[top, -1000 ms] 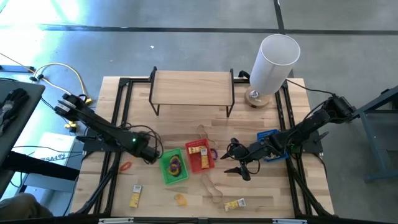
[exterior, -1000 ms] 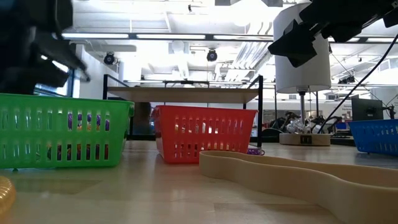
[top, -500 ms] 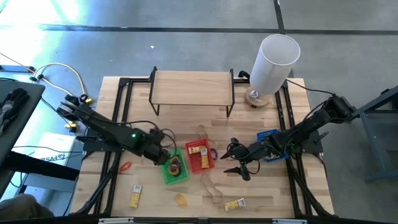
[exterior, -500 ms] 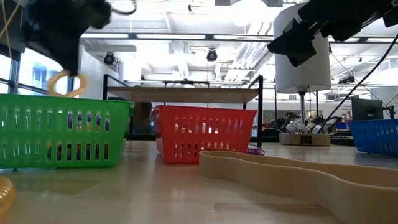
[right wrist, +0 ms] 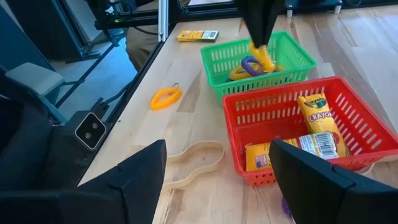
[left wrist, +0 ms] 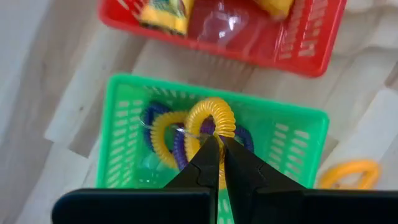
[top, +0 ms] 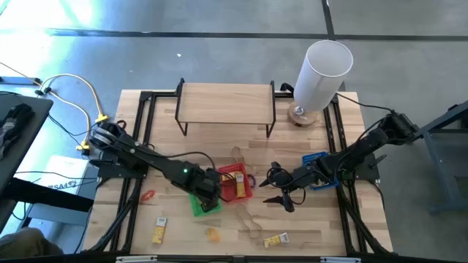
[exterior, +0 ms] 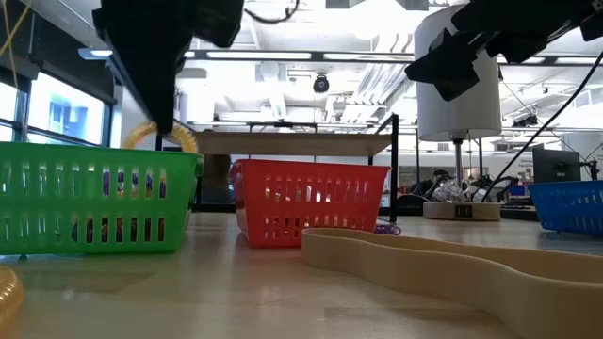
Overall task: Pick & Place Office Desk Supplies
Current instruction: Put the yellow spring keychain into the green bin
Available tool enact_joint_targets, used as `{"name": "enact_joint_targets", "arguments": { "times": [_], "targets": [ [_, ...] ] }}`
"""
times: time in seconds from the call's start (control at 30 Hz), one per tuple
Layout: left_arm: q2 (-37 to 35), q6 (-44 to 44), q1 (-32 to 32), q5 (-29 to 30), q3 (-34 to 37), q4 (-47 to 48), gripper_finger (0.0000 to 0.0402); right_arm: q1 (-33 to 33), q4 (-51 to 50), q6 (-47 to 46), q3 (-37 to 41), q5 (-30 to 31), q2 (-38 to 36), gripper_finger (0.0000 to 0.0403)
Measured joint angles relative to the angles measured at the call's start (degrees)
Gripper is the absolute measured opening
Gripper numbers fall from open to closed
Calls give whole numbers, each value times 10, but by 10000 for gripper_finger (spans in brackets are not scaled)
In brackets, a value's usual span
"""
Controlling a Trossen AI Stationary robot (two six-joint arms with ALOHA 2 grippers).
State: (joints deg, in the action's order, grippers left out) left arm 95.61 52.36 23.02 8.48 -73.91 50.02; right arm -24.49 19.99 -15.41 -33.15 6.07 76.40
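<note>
My left arm stretches across the table, and my left gripper (left wrist: 217, 155) hangs over the green basket (top: 196, 205), jaws pinched tight on a yellow ring (left wrist: 212, 118) that dangles from the tips just above the rim. Below it, purple and yellow rings (left wrist: 163, 134) lie in the basket. The red basket (top: 235, 183) sits at 3 o'clock. My right gripper (top: 281, 194) waits beyond it, jaws spread wide, holding nothing.
</note>
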Motion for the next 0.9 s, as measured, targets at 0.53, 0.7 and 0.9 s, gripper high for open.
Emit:
{"name": "enact_joint_targets", "arguments": {
  "times": [0.53, 0.7, 0.9],
  "targets": [
    [27, 4, -8, -10, 2, 53, 5, 0, -1, 0, 0, 0, 0, 275],
    [27, -21, 7, 12, 3, 52, 17, 0, -1, 0, 0, 0, 0, 275],
    [27, -40, 24, 34, 3, 52, 53, 0, -1, 0, 0, 0, 0, 275]
  ]
}}
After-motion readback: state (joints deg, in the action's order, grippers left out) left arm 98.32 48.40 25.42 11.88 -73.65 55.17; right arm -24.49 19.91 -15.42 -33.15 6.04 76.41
